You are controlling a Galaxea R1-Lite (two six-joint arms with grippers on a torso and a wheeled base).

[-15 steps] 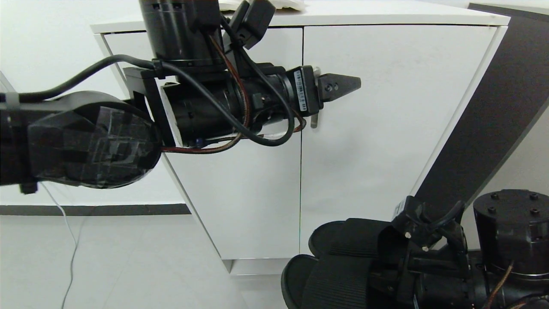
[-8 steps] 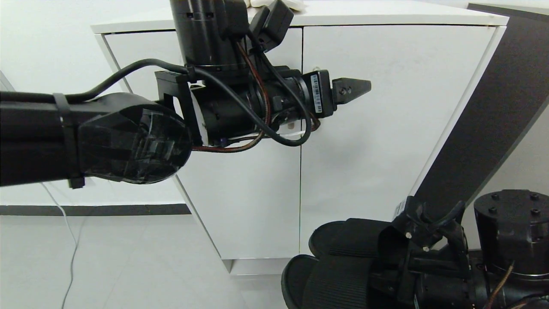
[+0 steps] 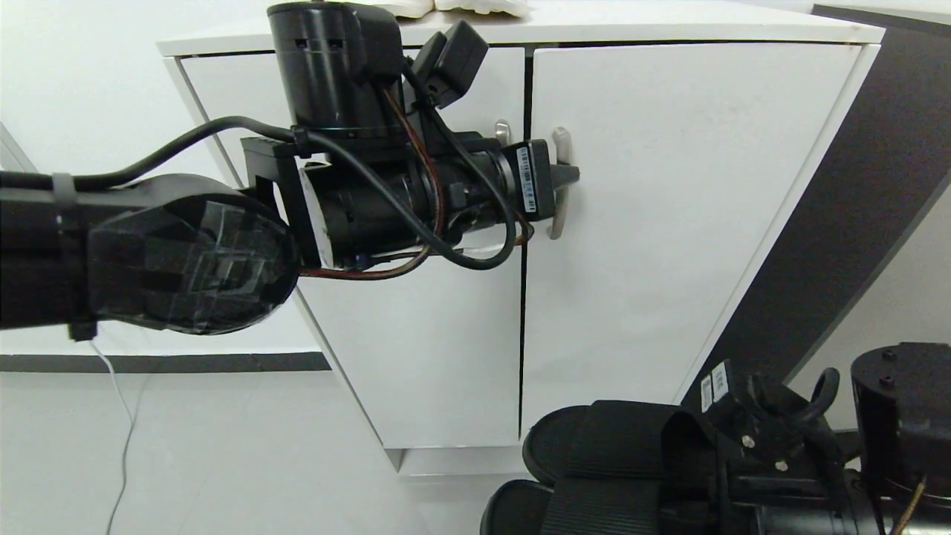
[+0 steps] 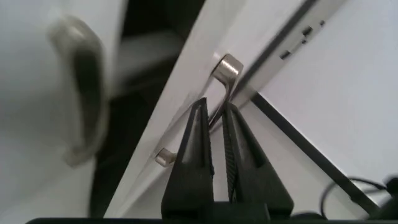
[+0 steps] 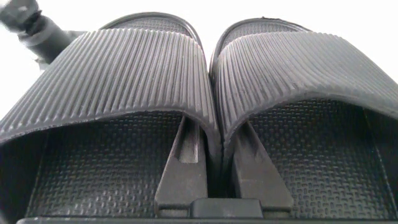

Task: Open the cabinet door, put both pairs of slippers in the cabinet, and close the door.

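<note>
The white cabinet [image 3: 416, 349] has two doors. Its right door [image 3: 669, 186] stands slightly ajar, with a dark gap along its inner edge. My left gripper [image 3: 568, 177] is shut on that door's metal handle [image 3: 557, 219]; the left wrist view has the handle [image 4: 227, 67] between the fingers [image 4: 198, 143]. A pair of black ribbed slippers [image 3: 602, 446] hangs low at the right, in front of the cabinet. My right gripper [image 5: 214, 171] is shut on them, one finger inside each slipper, pinching their inner walls together. White slippers [image 3: 453, 6] lie on the cabinet top.
The left door's handle [image 3: 503, 132] sits just beside the gap. A dark slanted panel [image 3: 854, 208] rises right of the cabinet. A thin cable [image 3: 122, 453] trails over the pale floor at the left, below a dark baseboard strip [image 3: 163, 362].
My left gripper drew back from beyond the handle and closed on it; the right door came slightly open. The right arm with the black slippers sank a little lower.
</note>
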